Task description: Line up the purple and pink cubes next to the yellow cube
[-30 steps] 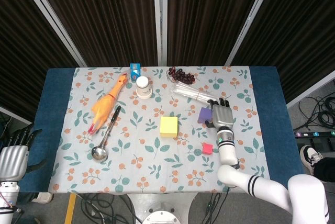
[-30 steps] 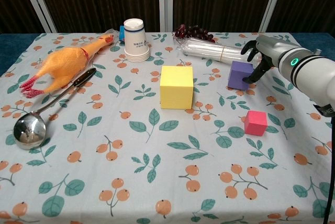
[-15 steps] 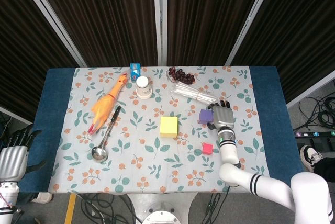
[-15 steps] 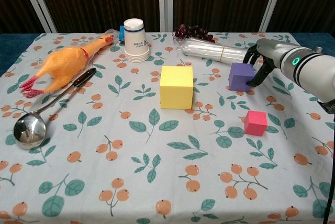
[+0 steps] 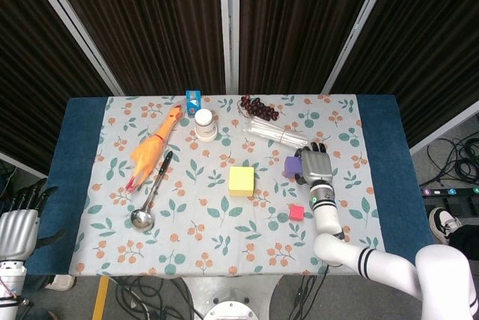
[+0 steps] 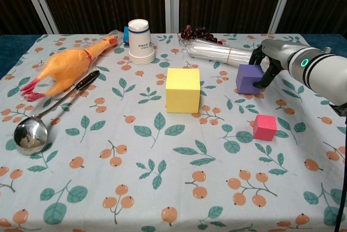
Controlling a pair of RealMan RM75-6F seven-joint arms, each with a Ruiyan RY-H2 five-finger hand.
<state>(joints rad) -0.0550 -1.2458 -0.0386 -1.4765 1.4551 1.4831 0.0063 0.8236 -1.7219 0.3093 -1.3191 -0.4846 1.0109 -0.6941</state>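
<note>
The yellow cube (image 5: 241,181) (image 6: 182,90) stands near the middle of the floral cloth. To its right sits the purple cube (image 5: 292,167) (image 6: 248,78), flat on the cloth. My right hand (image 5: 316,167) (image 6: 271,58) grips it, with fingers curled around its right and far sides. Nearer the front edge and right of the yellow cube lies the smaller pink cube (image 5: 296,212) (image 6: 264,127), untouched. Off the table's left end, my left hand (image 5: 19,229) hangs with fingers apart and nothing in it.
A rubber chicken (image 6: 65,66) and a metal ladle (image 6: 32,134) lie at the left. At the back are stacked paper cups (image 6: 140,41), a blue box (image 5: 194,99), grapes (image 6: 200,32) and a bundle of clear straws (image 6: 219,53) just behind the purple cube.
My right hand has drawn in against the purple cube and its fingers have curled around it. The cube has barely shifted. The left hand has not moved.
</note>
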